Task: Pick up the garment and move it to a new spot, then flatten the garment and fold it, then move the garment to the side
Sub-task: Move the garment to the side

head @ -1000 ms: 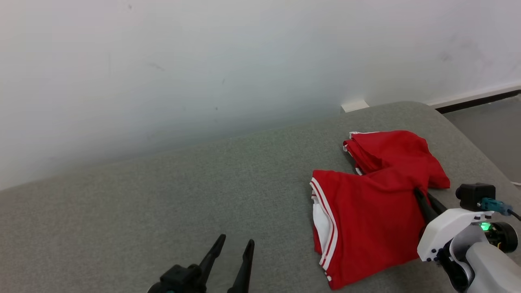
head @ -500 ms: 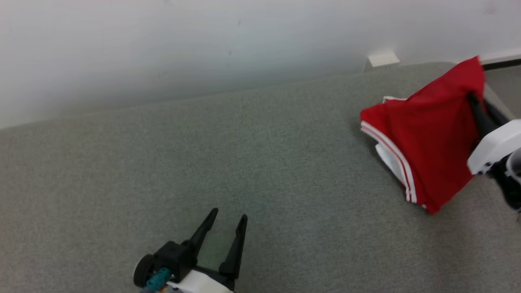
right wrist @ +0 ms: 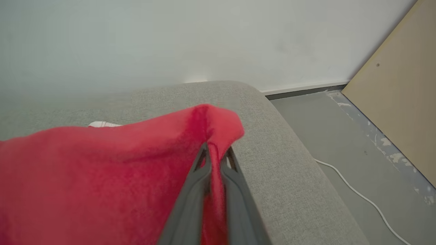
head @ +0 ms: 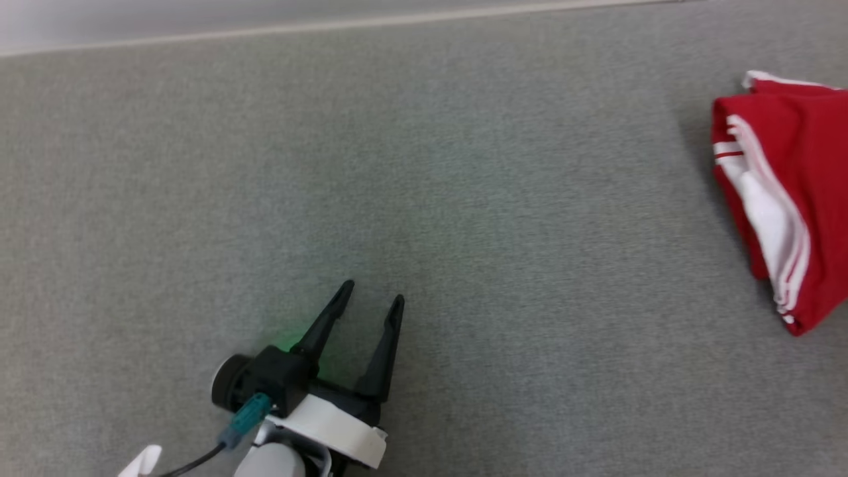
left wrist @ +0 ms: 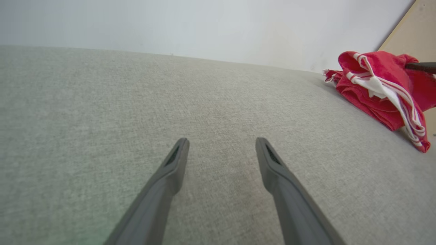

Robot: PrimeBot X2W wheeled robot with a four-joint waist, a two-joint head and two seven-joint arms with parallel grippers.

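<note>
1. Watching the head view: your camera has tipped down since a second ago, so don't read the whole shift as cloth moving. Even so, the red garment (head: 795, 199) lay folded on the grey upholstered surface (head: 464, 165) then. Now it is bunched at the frame's right edge, with the white-striped hem facing left. Your left jaws sit low in the frame, wide open and empty, well apart from it.
2. Left wrist view: the same open jaws are over bare grey fabric. The garment (left wrist: 374, 88) hangs gathered at far right, with one dark finger (left wrist: 422, 67) of the right arm going into its top. I cannot tell whether the lowest fold brushes the surface.
3. Right wrist view: your right jaws are nearly closed, pinching a peak of the red cloth near the surface's rounded corner. The floor and a white cable (right wrist: 357, 194) lie beyond.
4. My read: the folding looks done and the move to the side is under way. Only the end of the move aside is yet to come.
</note>
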